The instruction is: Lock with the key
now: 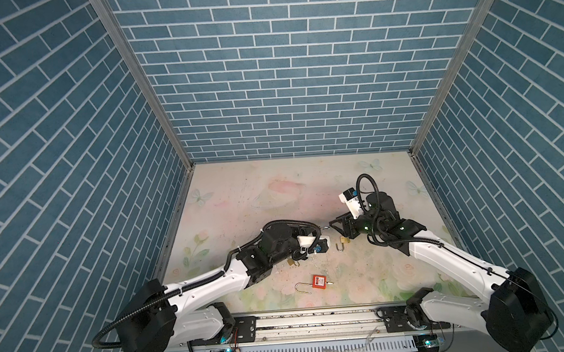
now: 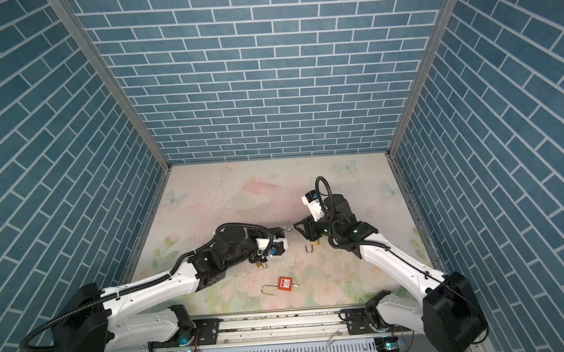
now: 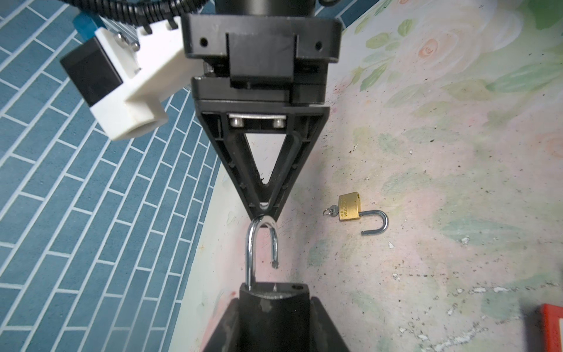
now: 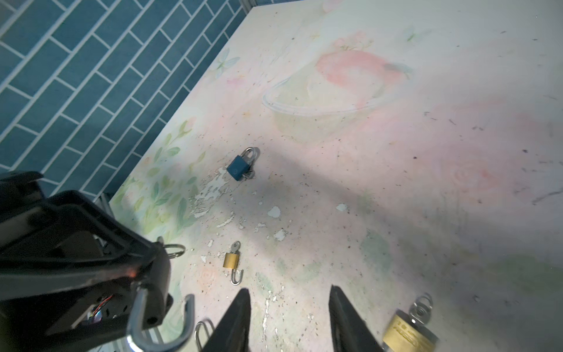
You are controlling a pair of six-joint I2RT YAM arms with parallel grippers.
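Left claw (image 3: 274, 306) clamped on black padlock (image 3: 274, 291) body, shackle (image 3: 250, 243) open, key ring (image 4: 175, 250) at its base. Right claw (image 4: 288, 289), jaws apart, just at shackle's 3 o'clock in both top views. Brass padlock (image 1: 344, 239) on table (image 1: 241, 192) at 5 o'clock, red padlock (image 1: 318, 281) at 6.

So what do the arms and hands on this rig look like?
The left arm and right arm have white shells, black joint housings and black corrugated cables. The left hand and right hand are black with triangular open-frame fingers; white brackets carry the wrist cameras.
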